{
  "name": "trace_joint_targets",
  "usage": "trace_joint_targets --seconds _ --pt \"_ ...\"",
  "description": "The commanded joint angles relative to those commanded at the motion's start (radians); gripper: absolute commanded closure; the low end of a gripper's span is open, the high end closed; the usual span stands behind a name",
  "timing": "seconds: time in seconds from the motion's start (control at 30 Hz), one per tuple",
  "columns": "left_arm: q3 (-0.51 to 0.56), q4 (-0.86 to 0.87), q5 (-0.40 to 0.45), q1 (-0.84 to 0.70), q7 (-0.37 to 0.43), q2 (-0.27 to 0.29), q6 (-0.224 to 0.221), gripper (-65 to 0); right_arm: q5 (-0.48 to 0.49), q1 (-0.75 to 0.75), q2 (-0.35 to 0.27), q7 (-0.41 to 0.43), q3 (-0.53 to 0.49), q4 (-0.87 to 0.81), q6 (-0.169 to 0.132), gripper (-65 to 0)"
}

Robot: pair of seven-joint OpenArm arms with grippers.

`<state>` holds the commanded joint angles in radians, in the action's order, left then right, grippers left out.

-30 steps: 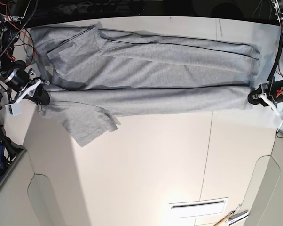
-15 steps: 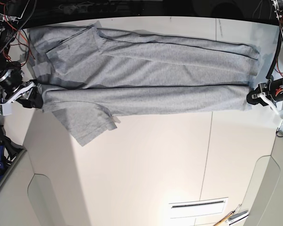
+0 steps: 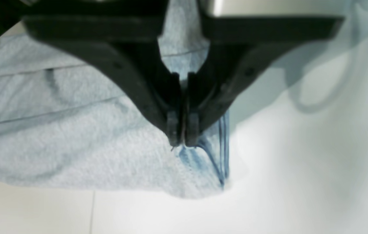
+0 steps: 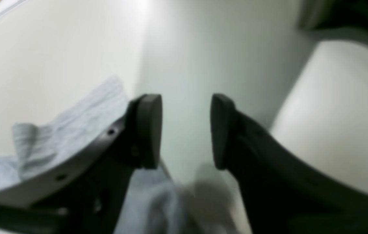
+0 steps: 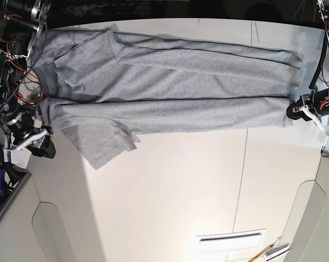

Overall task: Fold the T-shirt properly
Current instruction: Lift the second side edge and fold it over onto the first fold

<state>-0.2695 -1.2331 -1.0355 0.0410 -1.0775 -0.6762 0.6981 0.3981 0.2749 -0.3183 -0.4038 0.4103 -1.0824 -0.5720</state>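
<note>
1. Base view: the right gripper [image 5: 37, 143], which half a second ago was at the shoulder end of the T-shirt [image 5: 170, 82], has let go and drawn back toward the near table edge; it now sits clear of the cloth, just beside the loose sleeve. The T-shirt lies on the table [image 5: 170, 185] as a long band across the far half, folded lengthwise, with that sleeve still sticking out of the near edge. The left gripper [image 5: 293, 112] has not shifted and stays at the hem end. My reading: the lengthwise fold is laid down at the collar end, and the stray sleeve still needs tucking before any crosswise fold.

2. Left wrist view: the left gripper [image 3: 182, 135] has its jaws pressed together on the hem corner of the T-shirt [image 3: 73, 136], a thin layer of cloth pinched between the tips. The fingers point down at the table [image 3: 300, 182], the fabric spreading away flat to one side.

3. Right wrist view: the right gripper [image 4: 186, 130] stands with jaws apart and nothing between them, only bare table [image 4: 57, 65] beyond. A fold of the T-shirt [image 4: 67, 130] shows beside and below one finger, not held. The picture is blurred.
</note>
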Motion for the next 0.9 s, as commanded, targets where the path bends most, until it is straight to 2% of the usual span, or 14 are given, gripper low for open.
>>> trace_joint_targets --seconds 0.03,0.17,0.33,0.5,0.63,0.7,0.87,0.9 --pt "0.0 0.0 0.0 0.0 0.0 0.0 0.0 0.0 0.001 0.018 0.0 0.006 -0.024 0.041 0.0 -25.0" --pt "0.0 0.0 -0.001 0.001 0.004 0.0 0.0 0.0 -0.003 0.035 0.021 0.003 -0.104 0.08 -0.001 -35.9" --pt "0.0 0.0 0.0 0.0 0.011 0.0 0.0 0.0 -0.043 0.033 0.068 0.0 -0.137 0.08 0.0 -36.0" --pt "0.0 0.0 0.0 0.0 0.011 0.0 0.0 0.0 -0.043 0.032 0.111 -0.013 -0.138 0.08 -0.001 -36.0" --pt "0.0 0.0 0.0 0.001 0.011 0.0 0.0 0.0 -0.037 0.032 0.122 -0.027 -0.138 0.08 -0.001 -35.3" --pt "0.0 0.0 0.0 0.0 0.011 0.0 0.0 0.0 -0.031 0.032 0.122 -0.026 -0.138 0.079 0.0 -28.6" --pt "0.0 0.0 0.0 0.0 0.011 0.0 0.0 0.0 -0.031 0.032 0.122 -0.026 -0.138 0.078 -0.001 0.0" --pt "0.0 0.0 0.0 0.0 0.011 0.0 0.0 0.0 -0.031 0.032 0.122 -0.026 -0.138 0.076 -0.001 0.0"
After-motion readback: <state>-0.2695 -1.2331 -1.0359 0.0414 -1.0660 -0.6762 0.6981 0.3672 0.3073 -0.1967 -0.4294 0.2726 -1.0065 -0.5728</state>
